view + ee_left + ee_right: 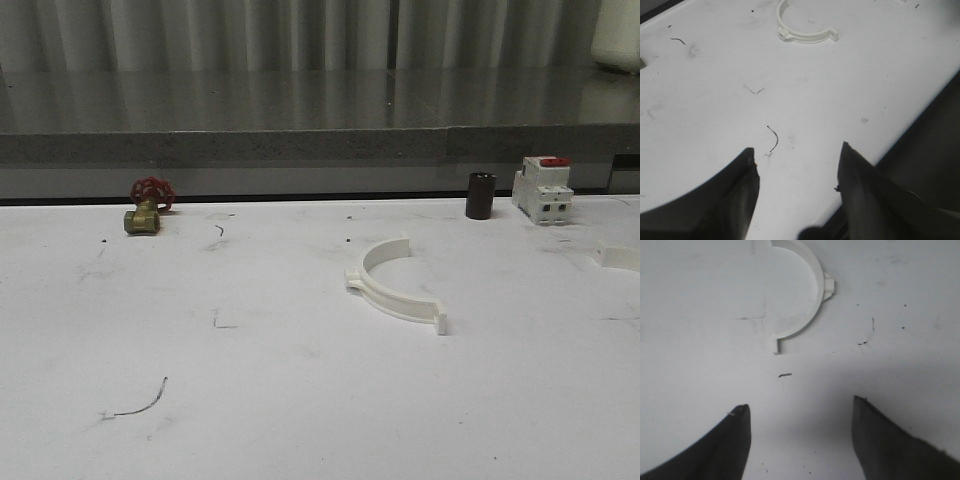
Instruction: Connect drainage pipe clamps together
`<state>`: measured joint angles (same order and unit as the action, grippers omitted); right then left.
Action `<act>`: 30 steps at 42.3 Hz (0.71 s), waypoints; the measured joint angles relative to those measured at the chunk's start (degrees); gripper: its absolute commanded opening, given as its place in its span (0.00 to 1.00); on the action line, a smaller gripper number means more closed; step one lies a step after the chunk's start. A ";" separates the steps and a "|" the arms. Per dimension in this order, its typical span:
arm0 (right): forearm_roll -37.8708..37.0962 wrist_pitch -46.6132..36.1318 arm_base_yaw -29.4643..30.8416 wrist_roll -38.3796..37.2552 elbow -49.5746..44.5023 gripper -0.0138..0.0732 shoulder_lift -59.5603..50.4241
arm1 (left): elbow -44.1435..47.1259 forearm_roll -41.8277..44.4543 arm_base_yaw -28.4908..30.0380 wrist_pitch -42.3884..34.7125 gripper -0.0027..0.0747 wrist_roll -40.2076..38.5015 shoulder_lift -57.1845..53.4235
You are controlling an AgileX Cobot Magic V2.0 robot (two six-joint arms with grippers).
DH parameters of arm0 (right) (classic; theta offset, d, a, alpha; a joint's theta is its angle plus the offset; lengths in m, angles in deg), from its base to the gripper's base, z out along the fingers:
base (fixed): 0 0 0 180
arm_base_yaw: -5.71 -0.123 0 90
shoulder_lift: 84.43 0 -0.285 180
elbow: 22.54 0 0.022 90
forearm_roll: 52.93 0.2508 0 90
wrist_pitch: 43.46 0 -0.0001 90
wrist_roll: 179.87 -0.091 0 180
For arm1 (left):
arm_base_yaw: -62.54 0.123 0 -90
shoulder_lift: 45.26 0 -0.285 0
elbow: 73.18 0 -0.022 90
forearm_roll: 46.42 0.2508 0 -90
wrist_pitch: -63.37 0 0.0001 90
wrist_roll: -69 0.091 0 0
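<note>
One white half-ring drainage pipe clamp (395, 285) lies flat in the middle of the white table, its open side facing the right. A second white piece (618, 257), cut off by the frame's right edge, lies near the table's right side. In the left wrist view the clamp (807, 34) lies far ahead of my left gripper (797, 155), which is open over bare table near the table's edge. In the right wrist view a half-ring clamp (816, 290) with a small tab lies a short way beyond my right gripper (802, 407), which is open and holds nothing.
A brass valve with a red handwheel (147, 210) stands at the back left. A black cylinder (480, 195) and a white breaker with a red top (542, 190) stand at the back right. A grey ledge (300, 145) runs behind the table.
</note>
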<state>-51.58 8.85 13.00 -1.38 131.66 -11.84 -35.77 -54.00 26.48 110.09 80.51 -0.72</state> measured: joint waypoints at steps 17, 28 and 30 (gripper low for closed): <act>0.55 -3.01 3.40 3.39 8.70 0.70 22.94 | 0.00 0.00 0.00 0.00 0.49 0.00 0.00; 0.34 -6.27 3.97 5.07 14.93 0.70 33.60 | 0.00 0.00 0.00 0.00 0.49 0.00 0.00; 0.29 -6.52 3.97 5.07 16.09 0.70 35.36 | 0.00 0.00 0.00 0.00 0.49 0.00 0.00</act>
<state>-51.29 2.33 16.97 3.70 147.75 23.52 -35.77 -54.00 26.48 110.09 80.51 -0.72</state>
